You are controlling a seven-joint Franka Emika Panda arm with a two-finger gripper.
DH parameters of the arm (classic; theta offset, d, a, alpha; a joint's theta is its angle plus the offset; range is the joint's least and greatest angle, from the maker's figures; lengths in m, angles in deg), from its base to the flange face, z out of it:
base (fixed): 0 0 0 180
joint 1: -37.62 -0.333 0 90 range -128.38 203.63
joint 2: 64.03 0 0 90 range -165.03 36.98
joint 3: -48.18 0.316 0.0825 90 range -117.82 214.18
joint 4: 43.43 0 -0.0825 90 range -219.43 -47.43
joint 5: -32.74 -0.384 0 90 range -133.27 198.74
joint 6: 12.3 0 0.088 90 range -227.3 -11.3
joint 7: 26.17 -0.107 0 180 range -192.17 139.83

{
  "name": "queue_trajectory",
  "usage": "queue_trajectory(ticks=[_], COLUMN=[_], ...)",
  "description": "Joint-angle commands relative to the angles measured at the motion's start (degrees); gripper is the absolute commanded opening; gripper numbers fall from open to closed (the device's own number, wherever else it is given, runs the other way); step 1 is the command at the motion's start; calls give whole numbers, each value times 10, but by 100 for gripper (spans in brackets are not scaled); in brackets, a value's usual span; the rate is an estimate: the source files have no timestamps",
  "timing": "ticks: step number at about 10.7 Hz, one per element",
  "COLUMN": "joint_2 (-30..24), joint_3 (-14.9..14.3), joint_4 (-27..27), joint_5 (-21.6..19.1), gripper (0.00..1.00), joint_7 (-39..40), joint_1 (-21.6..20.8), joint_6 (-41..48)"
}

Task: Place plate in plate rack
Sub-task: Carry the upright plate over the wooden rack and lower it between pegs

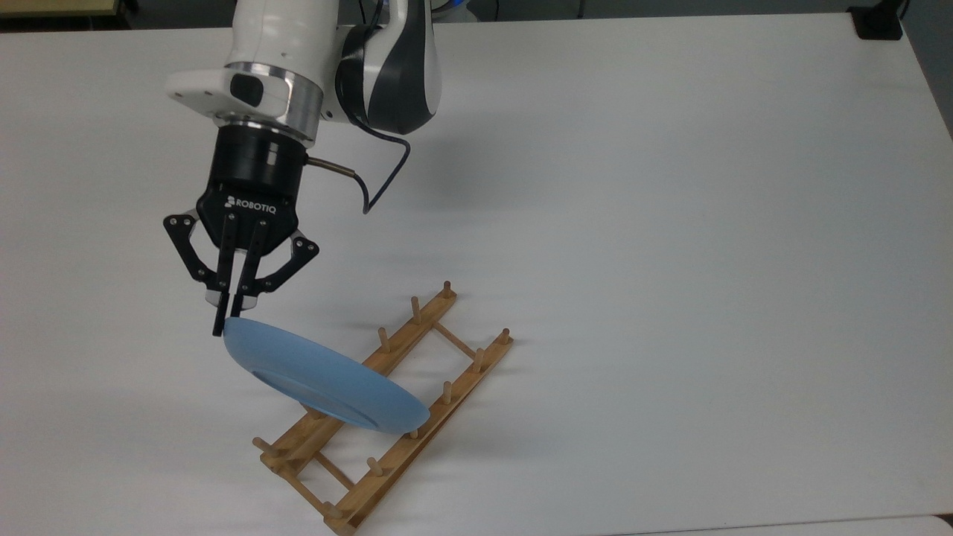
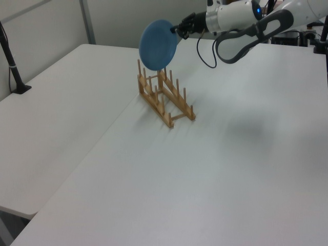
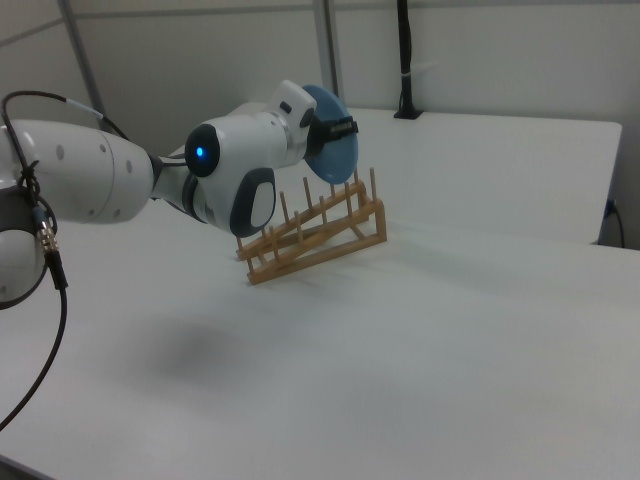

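Note:
My gripper is shut on the rim of the light-blue plate, which it holds tilted on edge in the air. In the top view the plate's lower part overlaps the middle of the wooden plate rack. In the left view the plate hangs from the gripper over the far end of the rack, its lower edge about level with the peg tops. In the right view the plate stands above the rack, partly behind my arm.
The rack lies slantwise on a white table, close to its front edge in the top view. A black clamp sits at the top view's far right corner. A black post stands at the left view's left edge.

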Motion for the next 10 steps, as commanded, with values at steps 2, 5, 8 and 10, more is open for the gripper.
queue_trajectory(ticks=[2,5,8,10], joint_2=[-13,-11,-8,0], joint_3=[-19,-42,-45,-45], joint_4=[-14,-16,-22,-21], joint_5=[-26,-49,-50,-50], gripper=[0,0,0,0], joint_7=[3,4,4,4], joint_1=[-13,-37,-50,-51], joint_6=[-10,-12,-12,-12])
